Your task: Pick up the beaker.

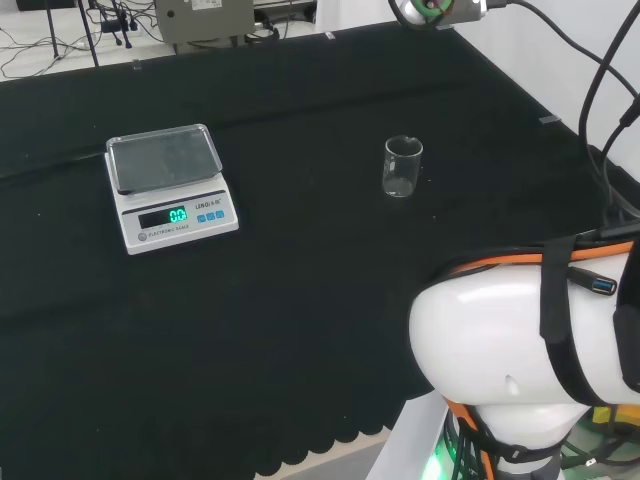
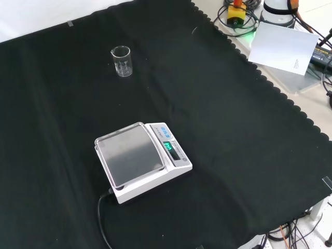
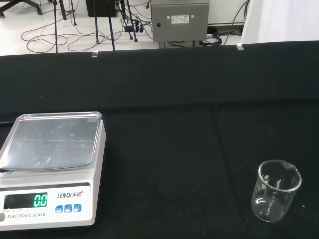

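One beaker upright, seemingly empty, apart from scale

Robotics lab, set up for bench chemistry. Black cloth with scalloped edge draped over bench. Digital weighing scale with steel pan and lit green display, standing well apart from small clear glass beaker with printed graduations. Grey metal control box behind bench, loose cables trailing over pale floor, tripod legs nearby. White arm link wrapped in black and orange straps at bench edge.
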`<state>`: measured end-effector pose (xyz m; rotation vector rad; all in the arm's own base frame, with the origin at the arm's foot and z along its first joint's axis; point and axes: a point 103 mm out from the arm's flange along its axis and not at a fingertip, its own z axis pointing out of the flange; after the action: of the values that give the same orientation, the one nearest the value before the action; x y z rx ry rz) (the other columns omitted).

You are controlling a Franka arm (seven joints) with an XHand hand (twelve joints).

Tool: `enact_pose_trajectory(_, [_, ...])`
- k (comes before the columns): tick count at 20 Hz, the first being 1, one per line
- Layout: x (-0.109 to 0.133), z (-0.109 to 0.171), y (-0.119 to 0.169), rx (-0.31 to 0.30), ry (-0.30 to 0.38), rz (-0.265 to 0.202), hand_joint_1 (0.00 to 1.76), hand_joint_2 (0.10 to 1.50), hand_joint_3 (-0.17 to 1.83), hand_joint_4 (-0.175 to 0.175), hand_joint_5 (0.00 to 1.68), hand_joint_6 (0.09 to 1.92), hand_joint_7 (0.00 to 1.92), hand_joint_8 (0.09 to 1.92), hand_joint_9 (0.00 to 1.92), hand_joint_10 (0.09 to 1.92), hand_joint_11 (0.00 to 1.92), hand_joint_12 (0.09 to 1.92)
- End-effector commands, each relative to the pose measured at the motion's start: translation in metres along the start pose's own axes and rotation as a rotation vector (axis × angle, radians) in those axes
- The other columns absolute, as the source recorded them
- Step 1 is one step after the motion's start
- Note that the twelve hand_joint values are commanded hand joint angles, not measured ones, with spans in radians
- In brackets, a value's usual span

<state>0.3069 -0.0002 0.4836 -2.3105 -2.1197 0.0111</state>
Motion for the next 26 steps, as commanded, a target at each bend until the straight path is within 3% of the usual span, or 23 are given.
enact_pose_trajectory(1, [0.002,-0.001,0.001,-0.012,-0.008,0.001,0.59,0.59,0.45,0.021,0.15,0.19,0.19,0.69,0.30,0.82,0.00,1.40])
enact_pose_trajectory(3, [0.007,-0.001,0.002,-0.013,-0.011,0.004,0.59,0.64,0.37,0.022,0.18,0.10,0.18,0.71,0.29,0.84,0.00,1.43])
enact_pose_trajectory(7, [0.018,0.002,0.008,-0.018,-0.022,0.015,0.59,0.66,0.32,0.022,0.20,0.09,0.18,0.71,0.28,0.85,0.00,1.43])
enact_pose_trajectory(12, [0.023,0.028,0.031,-0.010,-0.045,0.066,0.59,0.67,0.30,0.028,0.16,0.09,0.13,0.69,0.22,0.84,0.00,1.35])
enact_pose_trajectory(14, [0.040,0.043,0.046,0.007,-0.053,0.087,0.60,0.67,0.28,0.032,0.14,0.09,0.09,0.68,0.19,0.84,0.00,1.30])
enact_pose_trajectory(18, [0.102,0.074,0.073,0.023,-0.056,0.086,0.61,0.68,0.26,0.036,0.11,0.09,0.01,0.66,0.12,0.84,0.00,1.25])
enact_pose_trajectory(20, [0.114,0.091,0.085,0.036,-0.038,0.078,0.62,0.68,0.25,0.037,0.11,0.09,0.00,0.64,0.11,0.84,0.00,1.23])
enact_pose_trajectory(23, [0.104,0.114,0.100,0.063,-0.001,0.072,0.63,0.69,0.24,0.038,0.11,0.09,0.00,0.61,0.10,0.85,0.00,1.21])
enact_pose_trajectory(26, [0.068,0.134,0.111,0.082,0.023,0.088,0.63,0.69,0.24,0.040,0.11,0.09,0.00,0.59,0.08,0.85,0.00,1.19])
